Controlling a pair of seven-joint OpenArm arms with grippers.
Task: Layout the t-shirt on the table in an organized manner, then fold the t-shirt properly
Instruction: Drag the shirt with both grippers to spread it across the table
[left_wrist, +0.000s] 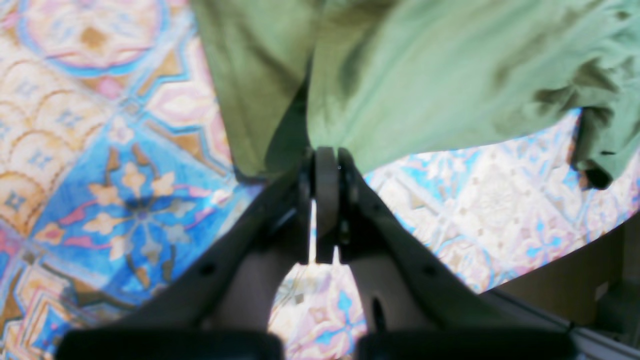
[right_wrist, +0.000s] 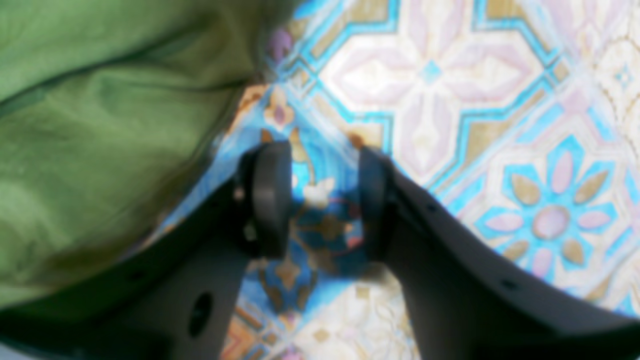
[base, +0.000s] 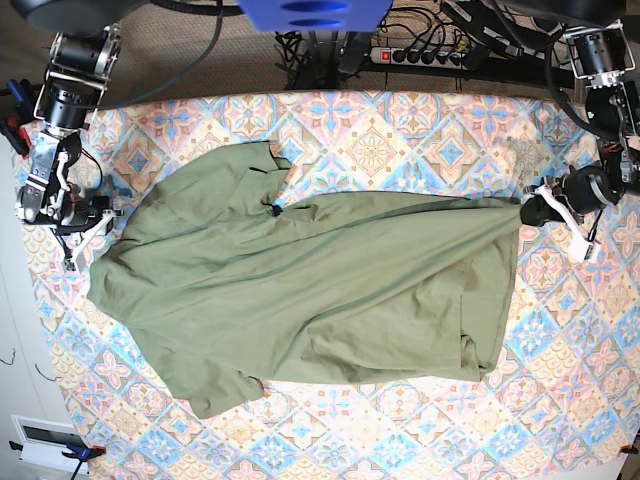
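The olive-green t-shirt (base: 320, 290) lies spread but creased across the table (base: 400, 130), one corner pulled out to a point at the right. My left gripper (base: 527, 207) is shut on that corner. The left wrist view shows the same: the left gripper (left_wrist: 327, 155) pinches the t-shirt (left_wrist: 425, 75) well above the table (left_wrist: 75, 150). My right gripper (base: 84, 240) hovers beside the shirt's left edge. Seen from the right wrist, the right gripper (right_wrist: 322, 165) is open with only the table (right_wrist: 450, 100) between its fingers and the t-shirt (right_wrist: 100, 150) just to its left.
A power strip (base: 420, 55) and cables lie off the table's left edge. A white cabinet (base: 20, 350) stands off the left side. The table's edge (left_wrist: 550, 285) runs close to my right gripper, and bare patterned cloth surrounds the shirt.
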